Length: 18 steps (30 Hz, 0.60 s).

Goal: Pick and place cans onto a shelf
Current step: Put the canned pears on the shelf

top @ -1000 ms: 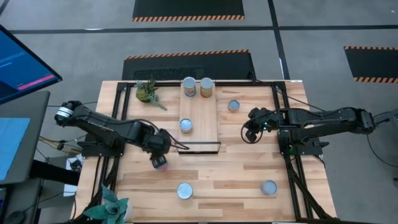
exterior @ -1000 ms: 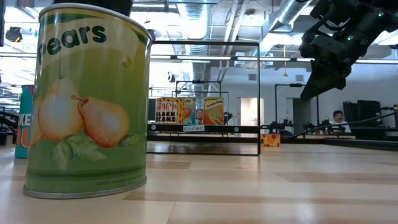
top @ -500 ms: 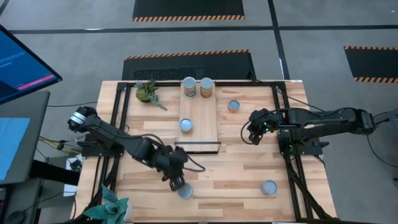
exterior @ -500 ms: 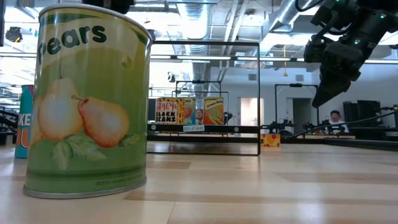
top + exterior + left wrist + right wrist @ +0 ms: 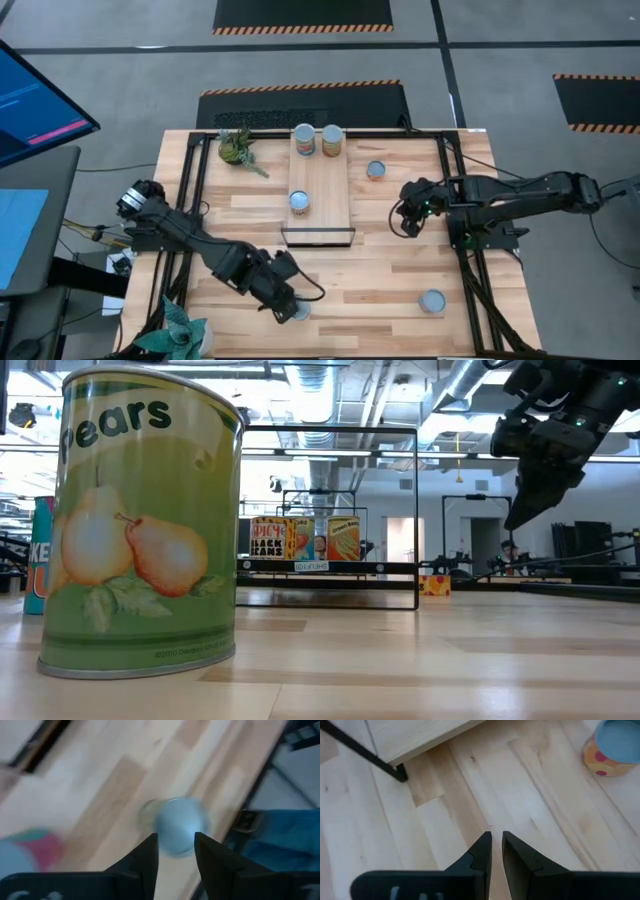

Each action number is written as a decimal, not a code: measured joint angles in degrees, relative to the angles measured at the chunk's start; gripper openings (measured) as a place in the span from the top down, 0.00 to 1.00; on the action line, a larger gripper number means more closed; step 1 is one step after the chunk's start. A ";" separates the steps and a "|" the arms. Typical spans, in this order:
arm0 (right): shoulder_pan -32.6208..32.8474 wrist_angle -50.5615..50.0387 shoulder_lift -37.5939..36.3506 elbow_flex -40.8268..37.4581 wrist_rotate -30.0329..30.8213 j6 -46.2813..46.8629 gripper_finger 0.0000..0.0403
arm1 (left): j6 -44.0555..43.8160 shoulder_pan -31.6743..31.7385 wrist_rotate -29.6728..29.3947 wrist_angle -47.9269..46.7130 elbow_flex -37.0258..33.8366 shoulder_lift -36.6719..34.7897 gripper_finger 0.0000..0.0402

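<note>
Cans stand scattered over the slatted table [image 5: 400, 280], and the one being reached for is the pear can [image 5: 299, 309] near the table's front edge, left of centre. The left gripper [image 5: 283, 301] hovers right above it, and in the left wrist view its fingers [image 5: 145, 857] are spread with the can's silver-blue top [image 5: 180, 826] showing between and just beyond them. Nothing is pinched yet. The shelf [image 5: 320, 190] lies in the middle of the table toward the back edge, its black frame at the end nearest the front. It carries three cans: two [image 5: 304, 139] [image 5: 332, 140] at its back end and one [image 5: 299, 201] near its left edge. Another can [image 5: 376, 171] stands on the table right of the shelf, and one more [image 5: 432, 301] sits near the front right corner.

To do this step well, I judge the left gripper should centre the can between its fingers before dropping, since the top sits slightly off toward one finger in the wrist view. It should come down straight, close on the can's side below the rim, and lift clear before swinging toward the shelf, so the black frame is not clipped.

The right gripper [image 5: 408, 222] waits above the table just right of the shelf's front end, its fingers [image 5: 482, 851] pressed nearly together and holding nothing.
</note>
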 joint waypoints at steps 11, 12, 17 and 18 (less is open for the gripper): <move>3.04 -0.23 0.00 0.00 -0.07 0.03 0.83 | -3.07 -0.31 -6.75 -4.44 -0.09 3.43 0.68; 2.95 -0.24 0.00 0.00 0.02 0.05 0.83 | -3.39 -0.31 -7.07 -4.85 -0.11 3.43 0.68; 2.79 -0.47 0.02 0.00 0.30 0.07 0.83 | -3.47 -0.42 -5.46 -3.01 -0.41 5.80 0.68; 2.79 -0.43 0.02 0.00 0.40 0.07 0.83 | -3.55 -0.42 -5.07 -2.43 -0.44 6.17 0.68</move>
